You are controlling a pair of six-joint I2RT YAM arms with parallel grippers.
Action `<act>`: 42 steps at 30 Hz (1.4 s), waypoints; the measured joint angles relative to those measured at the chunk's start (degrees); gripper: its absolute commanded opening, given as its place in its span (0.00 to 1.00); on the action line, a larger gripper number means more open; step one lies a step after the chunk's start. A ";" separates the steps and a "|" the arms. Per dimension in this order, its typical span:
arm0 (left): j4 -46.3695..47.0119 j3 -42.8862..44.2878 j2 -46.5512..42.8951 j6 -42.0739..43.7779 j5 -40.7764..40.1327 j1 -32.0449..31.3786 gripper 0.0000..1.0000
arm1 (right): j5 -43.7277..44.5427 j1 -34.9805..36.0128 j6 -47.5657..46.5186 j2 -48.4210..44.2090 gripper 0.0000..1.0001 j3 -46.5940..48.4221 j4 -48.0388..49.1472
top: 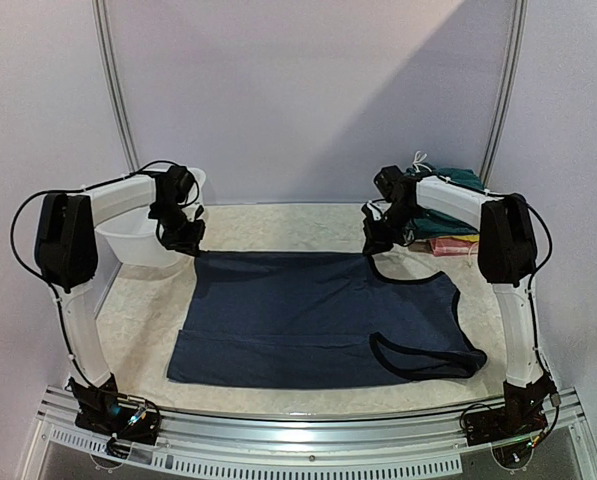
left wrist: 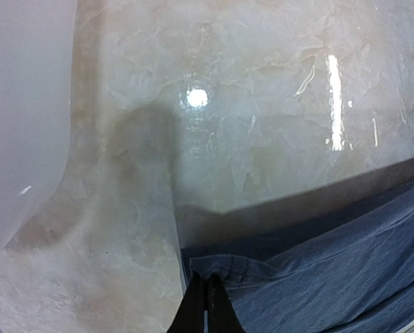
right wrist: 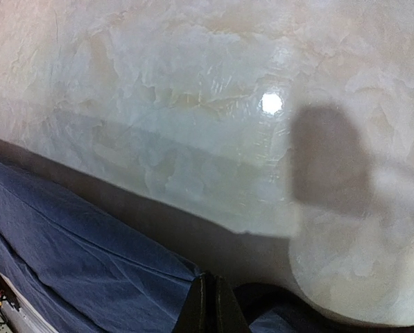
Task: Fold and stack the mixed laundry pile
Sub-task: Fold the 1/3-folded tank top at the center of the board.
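Observation:
A navy shirt (top: 308,315) with dark-trimmed armholes lies spread flat on the marble table (top: 278,225), its print hidden. My left gripper (top: 185,243) is shut on the shirt's far left corner; in the left wrist view the gripper (left wrist: 208,279) pinches a bunched hem of the shirt (left wrist: 331,263). My right gripper (top: 376,245) is shut on the far right corner; in the right wrist view the gripper (right wrist: 209,279) grips the edge of the shirt (right wrist: 75,243). Both corners are lifted slightly off the table. Dark teal shorts (top: 458,180) with a white drawstring lie on a stack at the back right.
A white plastic tub (top: 138,245) stands at the back left, just behind my left gripper. Under the teal shorts lie pink and red folded cloths (top: 448,245). A bare strip of table lies beyond the shirt's far edge.

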 measured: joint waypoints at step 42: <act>6.23 -21.31 -16.52 -1.07 1.33 0.00 0.00 | 7.76 7.28 3.02 -19.76 0.00 -25.11 3.93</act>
